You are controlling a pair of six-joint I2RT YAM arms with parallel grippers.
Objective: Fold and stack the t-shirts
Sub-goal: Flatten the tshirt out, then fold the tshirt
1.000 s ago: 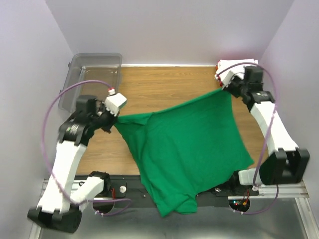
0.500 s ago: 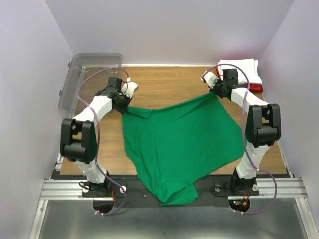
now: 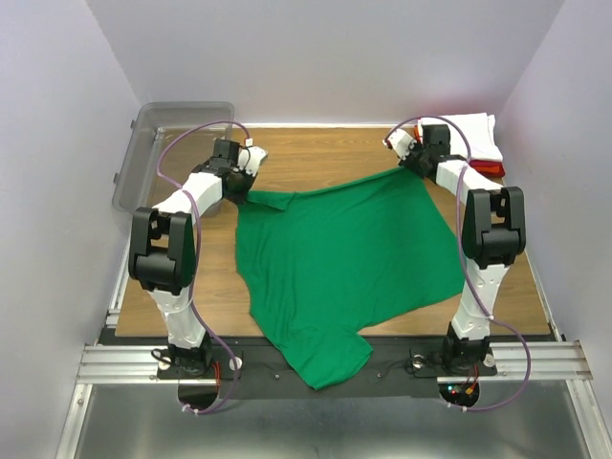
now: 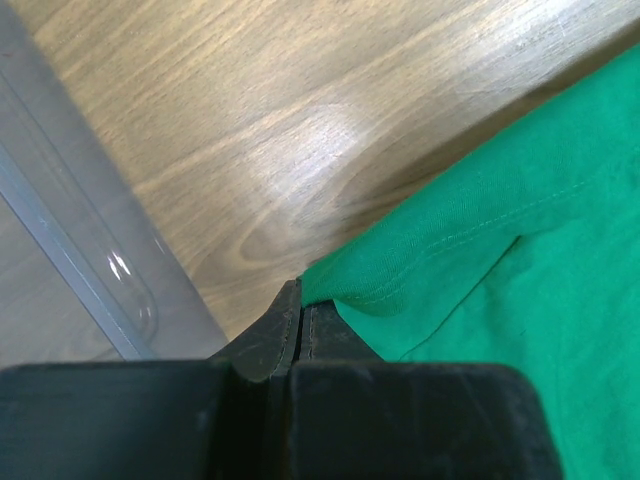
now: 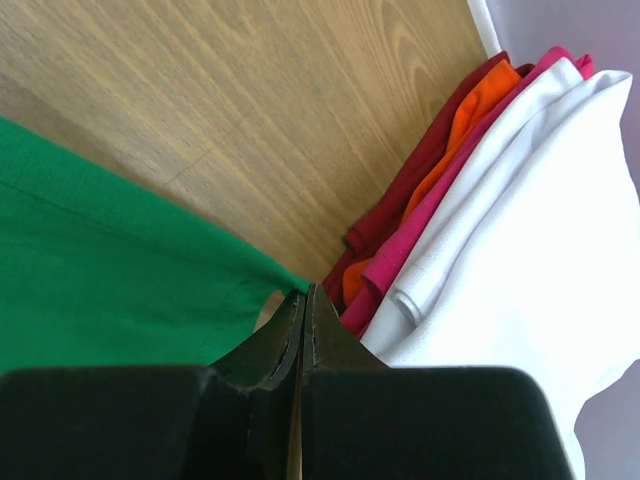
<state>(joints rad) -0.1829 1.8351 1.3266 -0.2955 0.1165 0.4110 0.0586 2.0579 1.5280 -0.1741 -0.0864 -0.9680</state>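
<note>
The green t-shirt (image 3: pixel 344 258) lies spread on the tabletop (image 3: pixel 316 153), held at its two far corners. The left tool (image 3: pixel 241 188) is pinching the left corner, near the clear grey bin (image 3: pixel 137 163). The right tool (image 3: pixel 413 163) is pinching the right corner. It is close to the far right corner, where the white t-shirt (image 3: pixel 469 127) lies folded on top of the red t-shirt (image 3: pixel 490 168).

The near end of the green t-shirt is bunched up and hangs over the near edge of the tabletop. So I think the job right now is to lay it out flat, ready to fold.

To do it well, both tools should keep a tight pinch and pull the same amount, so the cloth goes smooth and not crooked. They should pull it away from the near edge until the bunched end comes up onto the wood. Then both should let it down together. The right tool must not bump the folded shirts.

Nothing shows inside the bin, but its walls are cloudy, so I cannot be sure.
</note>
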